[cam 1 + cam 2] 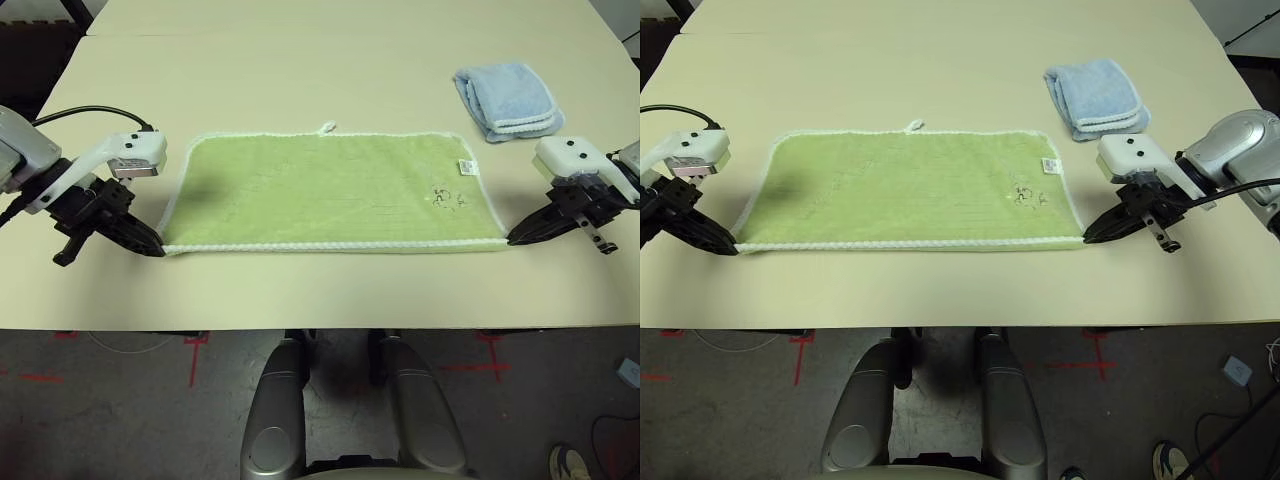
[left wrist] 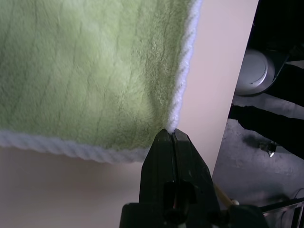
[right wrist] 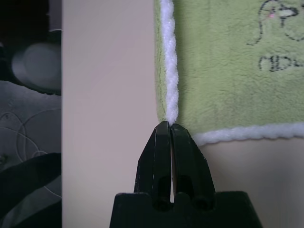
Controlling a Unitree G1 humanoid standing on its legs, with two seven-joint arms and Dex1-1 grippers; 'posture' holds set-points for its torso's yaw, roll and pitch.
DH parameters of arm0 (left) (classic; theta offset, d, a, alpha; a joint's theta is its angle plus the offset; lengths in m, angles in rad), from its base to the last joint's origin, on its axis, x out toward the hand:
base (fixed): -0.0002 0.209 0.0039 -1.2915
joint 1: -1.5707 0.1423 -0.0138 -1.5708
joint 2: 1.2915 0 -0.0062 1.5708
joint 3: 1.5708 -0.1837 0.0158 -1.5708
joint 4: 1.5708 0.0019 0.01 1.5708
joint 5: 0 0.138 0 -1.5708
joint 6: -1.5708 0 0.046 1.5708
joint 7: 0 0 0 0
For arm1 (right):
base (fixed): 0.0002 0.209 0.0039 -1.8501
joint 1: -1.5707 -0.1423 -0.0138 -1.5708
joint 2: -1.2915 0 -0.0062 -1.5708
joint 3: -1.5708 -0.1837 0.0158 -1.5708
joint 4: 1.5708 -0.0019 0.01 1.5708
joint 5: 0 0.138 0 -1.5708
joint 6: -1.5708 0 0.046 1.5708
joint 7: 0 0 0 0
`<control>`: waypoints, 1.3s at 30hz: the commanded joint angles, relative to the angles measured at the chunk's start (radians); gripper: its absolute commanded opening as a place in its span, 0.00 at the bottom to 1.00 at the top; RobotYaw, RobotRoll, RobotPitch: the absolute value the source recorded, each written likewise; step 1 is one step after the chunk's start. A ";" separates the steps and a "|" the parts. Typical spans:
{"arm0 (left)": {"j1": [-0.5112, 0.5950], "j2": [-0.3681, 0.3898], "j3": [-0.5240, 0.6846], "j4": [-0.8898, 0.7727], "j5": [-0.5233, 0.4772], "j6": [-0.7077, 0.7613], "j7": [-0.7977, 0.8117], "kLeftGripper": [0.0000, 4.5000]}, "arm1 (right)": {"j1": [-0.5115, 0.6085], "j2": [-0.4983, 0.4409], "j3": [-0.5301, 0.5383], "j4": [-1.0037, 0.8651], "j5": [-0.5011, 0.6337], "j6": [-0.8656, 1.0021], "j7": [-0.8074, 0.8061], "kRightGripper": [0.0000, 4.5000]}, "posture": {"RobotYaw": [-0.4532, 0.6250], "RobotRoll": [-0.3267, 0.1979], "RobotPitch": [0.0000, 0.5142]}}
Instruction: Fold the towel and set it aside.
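Observation:
The light green towel (image 1: 330,190) lies spread flat on the cream table (image 1: 300,290), long side across, with white edging and a dark embroidered mark (image 1: 447,197) near its right end. My left gripper (image 1: 158,247) is shut, its tips pinched on the towel's near left corner (image 2: 172,124). My right gripper (image 1: 512,240) is also shut, its tips pinched on the near right corner (image 3: 167,116). Both grippers sit low at the table surface, pointing inward along the towel's near edge.
A smaller light blue folded towel (image 1: 507,100) rests at the back right, just beyond my right arm. The table's front edge (image 1: 320,326) runs close in front of the grippers. Bare tabletop stretches behind the green towel.

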 commanded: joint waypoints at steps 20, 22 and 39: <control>-0.039 -0.191 0.094 0.459 0.124 -0.154 -0.006 0.00 | -0.123 0.212 -0.350 0.482 -0.333 -0.240 0.004 0.00 | 0.46 0.62 0.61; -0.036 -0.206 0.117 0.494 0.140 -0.167 -0.006 0.00 | -0.127 0.225 -0.385 0.501 -0.381 -0.259 -0.014 0.00 | 0.46 0.62 0.61; -0.045 -0.416 0.576 0.792 0.515 -0.264 -0.006 0.00 | -0.133 0.296 -0.569 0.545 -0.624 -0.330 -0.261 0.00 | 0.45 0.62 0.62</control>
